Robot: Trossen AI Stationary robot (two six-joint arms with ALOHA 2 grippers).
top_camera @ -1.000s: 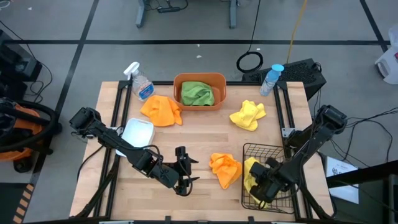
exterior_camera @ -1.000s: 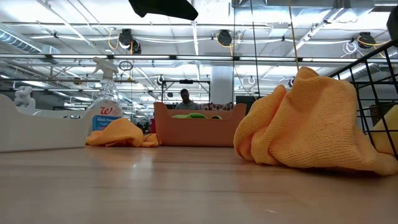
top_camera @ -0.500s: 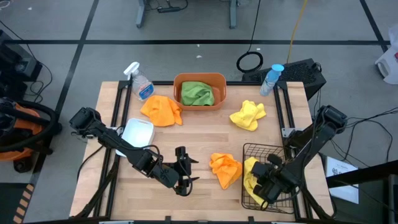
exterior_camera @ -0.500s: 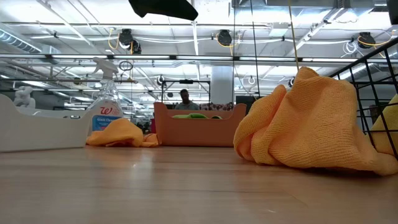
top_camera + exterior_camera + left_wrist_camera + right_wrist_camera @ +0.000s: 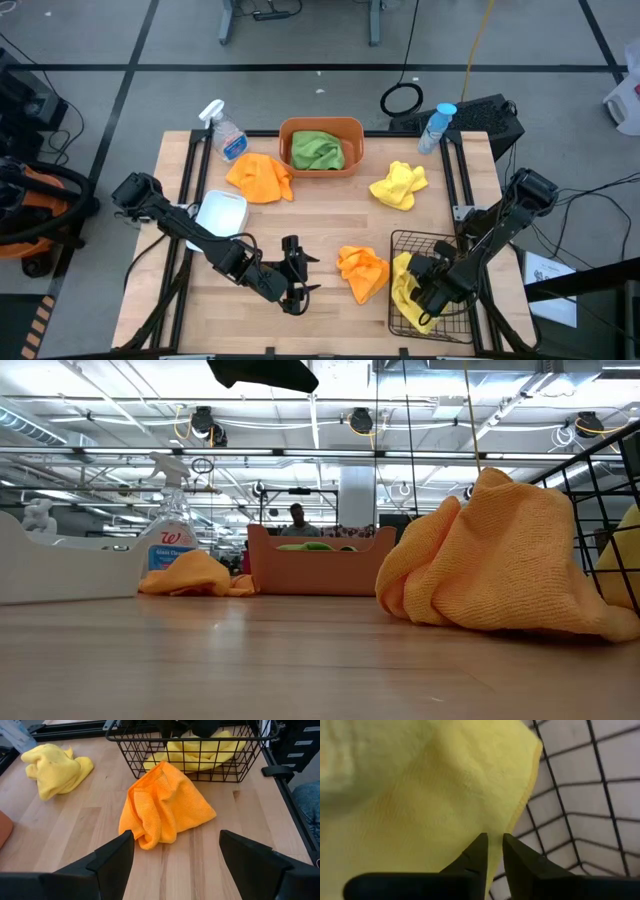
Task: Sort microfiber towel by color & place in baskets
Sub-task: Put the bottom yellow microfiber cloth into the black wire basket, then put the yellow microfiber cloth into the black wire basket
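The black wire basket [image 5: 428, 290] sits at the bench's near right corner, and a yellow towel [image 5: 404, 285] lies inside it, one edge draped low against the mesh. The right end effector [image 5: 492, 851] is down in that basket, its two dark fingers drawn nearly together with only a thin slit between them, right at the towel's hem; from the wrist view it is not clear whether any cloth is pinched there. Just outside the basket's left wall an orange towel [image 5: 363, 272] sits bunched on the wood. The left end effector [image 5: 297, 278] hovers near the front edge, left of that orange towel, fingers spread wide and holding nothing, facing the cloth. Further back, a second yellow towel [image 5: 398, 185] lies loose on the right half of the bench [image 5: 320, 225], well apart from the basket. The orange tub [image 5: 321, 146] stands at the far edge with a green towel [image 5: 317, 151] inside, and another orange towel [image 5: 260, 177] lies just beside its left end. The white bin [image 5: 221, 213] sits at the left. A clear spray bottle [image 5: 224, 130] and a blue bottle [image 5: 435, 127] stand at the far corners.
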